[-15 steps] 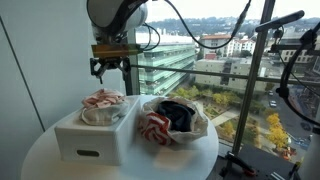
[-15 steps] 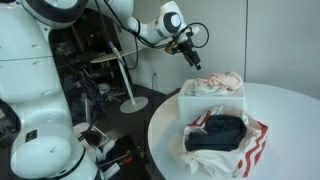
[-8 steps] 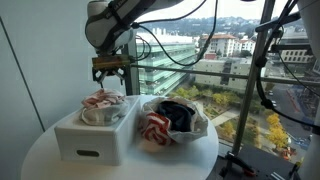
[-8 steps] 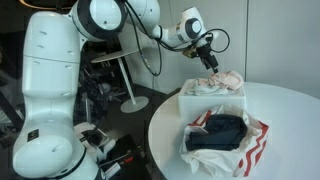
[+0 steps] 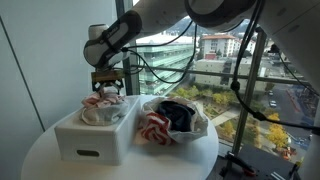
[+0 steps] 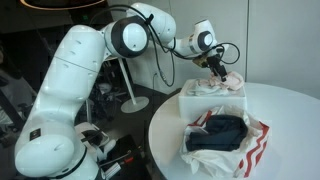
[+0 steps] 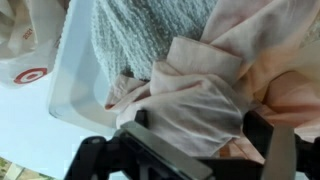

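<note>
Two jaws spread wide, and we see the gripper (image 7: 190,128) down on the pile of pink cloth (image 7: 205,90), with a bunch of it sitting between them, not yet pinched. In an exterior view that pile heaps over the top of the white box (image 5: 88,140), and a knitted grey cloth (image 7: 150,35) lies just beside it. Next to the box we spot a red-and-white bag (image 5: 152,128) holding dark clothes (image 5: 178,114), all on the round table (image 5: 40,160).
</note>
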Controlling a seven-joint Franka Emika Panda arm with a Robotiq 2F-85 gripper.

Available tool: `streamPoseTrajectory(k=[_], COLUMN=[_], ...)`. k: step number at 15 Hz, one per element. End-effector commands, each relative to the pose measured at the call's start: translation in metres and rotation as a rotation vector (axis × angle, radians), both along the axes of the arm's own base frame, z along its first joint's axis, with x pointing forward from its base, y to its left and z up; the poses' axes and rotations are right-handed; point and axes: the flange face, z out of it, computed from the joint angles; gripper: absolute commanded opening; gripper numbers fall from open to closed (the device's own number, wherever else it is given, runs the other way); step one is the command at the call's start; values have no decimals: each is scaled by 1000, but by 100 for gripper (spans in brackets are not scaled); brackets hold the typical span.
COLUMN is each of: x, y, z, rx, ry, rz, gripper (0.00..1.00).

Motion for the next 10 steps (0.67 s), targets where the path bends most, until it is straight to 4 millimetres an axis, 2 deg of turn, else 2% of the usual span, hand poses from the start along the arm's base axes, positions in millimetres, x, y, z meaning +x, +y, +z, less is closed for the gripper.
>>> streamPoseTrajectory(k=[1, 7, 9, 10], x=[17, 16, 14, 11], y=[2, 0, 2, 5], z=[-3, -5, 6, 20], rx=[-12, -1, 20, 36], ry=[7, 34, 17, -8], rz=[13, -14, -17, -17], gripper=[74, 27, 13, 5])
